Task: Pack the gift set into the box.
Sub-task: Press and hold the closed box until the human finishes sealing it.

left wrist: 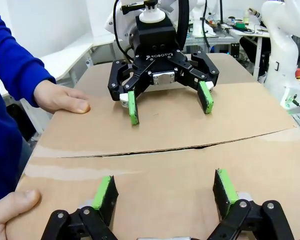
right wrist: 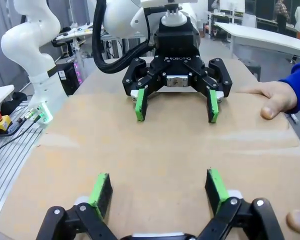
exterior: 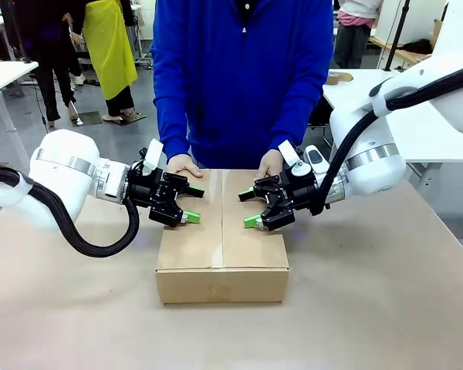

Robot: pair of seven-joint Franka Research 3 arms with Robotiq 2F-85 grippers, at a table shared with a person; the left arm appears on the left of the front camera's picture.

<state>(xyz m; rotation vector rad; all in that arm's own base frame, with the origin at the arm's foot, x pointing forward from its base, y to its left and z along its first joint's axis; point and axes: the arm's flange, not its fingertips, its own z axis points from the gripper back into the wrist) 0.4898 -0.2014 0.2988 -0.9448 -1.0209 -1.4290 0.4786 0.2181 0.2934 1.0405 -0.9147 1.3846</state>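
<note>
The box (exterior: 216, 243) sits mid-table with its top flaps folded shut, and a seam runs down the middle. My left gripper (exterior: 193, 205) hovers open over the left flap, fingers pointing at the seam. My right gripper (exterior: 248, 209) mirrors it, open over the right flap. In the left wrist view my left gripper (left wrist: 164, 190) is just above the cardboard (left wrist: 240, 125), facing my right gripper (left wrist: 170, 105). In the right wrist view my right gripper (right wrist: 158, 190) faces my left gripper (right wrist: 176, 106) across the box top (right wrist: 165, 145). Nothing lies between either pair of fingers. The gift set is hidden.
A person in a blue sweater stands at the far side, with one hand (exterior: 184, 166) on the far left of the box and the other hand (exterior: 272, 163) on the far right. The brown table (exterior: 370, 308) surrounds the box.
</note>
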